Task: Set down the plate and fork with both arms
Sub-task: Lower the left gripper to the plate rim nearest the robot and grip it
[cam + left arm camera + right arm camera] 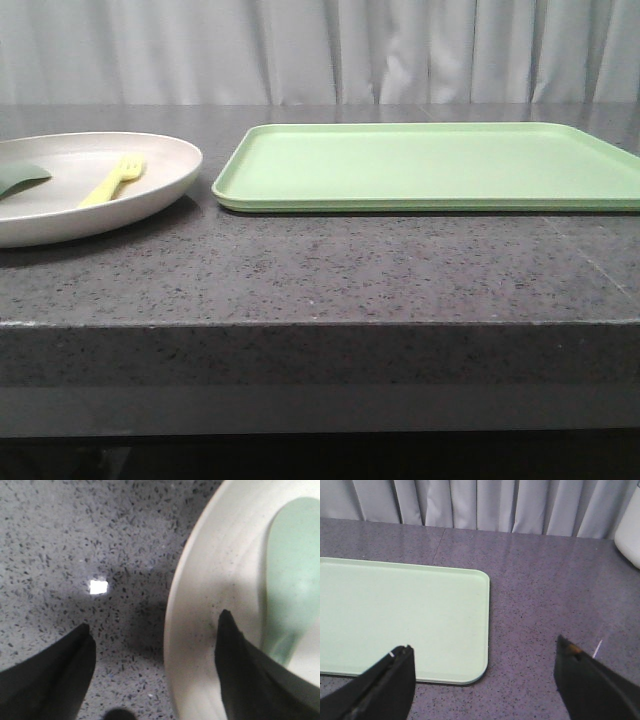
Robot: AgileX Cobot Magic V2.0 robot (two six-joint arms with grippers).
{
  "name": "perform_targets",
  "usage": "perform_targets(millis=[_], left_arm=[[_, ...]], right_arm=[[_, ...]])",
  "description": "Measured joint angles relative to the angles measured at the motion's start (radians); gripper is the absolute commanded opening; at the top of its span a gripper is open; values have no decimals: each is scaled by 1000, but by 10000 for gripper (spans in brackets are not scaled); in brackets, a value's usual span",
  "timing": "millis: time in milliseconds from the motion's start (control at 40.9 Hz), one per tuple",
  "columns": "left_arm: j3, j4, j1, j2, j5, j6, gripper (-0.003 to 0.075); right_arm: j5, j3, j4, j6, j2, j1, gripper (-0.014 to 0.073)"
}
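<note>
**Plate and fork at the table's left, tray beside them**

On the dark speckled stone table (330, 275): a big round cream plate with a raised rim (150, 195), far to the left, partly cut off by the picture's edge. Inside it, a small pale yellow plastic fork (112, 180), tines pointing away toward the back. Also inside, near the left edge, a dull green rounded utensil piece (22, 179), apart from the fork.

Just right of the plate, not touching it: a flat light green tray with rounded corners (430, 165). Behind everything, a grey curtain (320, 50).

Left black gripper (155, 645) partly open, holding nothing. One pointed finger over the plate's rim, close to the green piece; the other finger over bare table. Rim between the two fingers.

Right black gripper (485, 667) wide open, holding nothing, above the table near a tray corner. Something white (629, 530) at the edge of the right wrist view, too cut off to tell what.
</note>
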Motion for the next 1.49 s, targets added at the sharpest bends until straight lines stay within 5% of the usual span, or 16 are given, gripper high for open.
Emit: perform_targets(millis=[269,661,1101,1493], left_arm=[[0,-13,0,0,0,0,386],[0,-25,0,0,-1,0,-14],[-7,-82,8,0,-31,14,-18],[-7,-464,173,4,-23,240,-18]], right_arm=[[0,0,0,0,0,0,592],[0,0,0,0,0,0,592],[2,0,0,0,1,0,592],[7,0,0,0,1,0,592]])
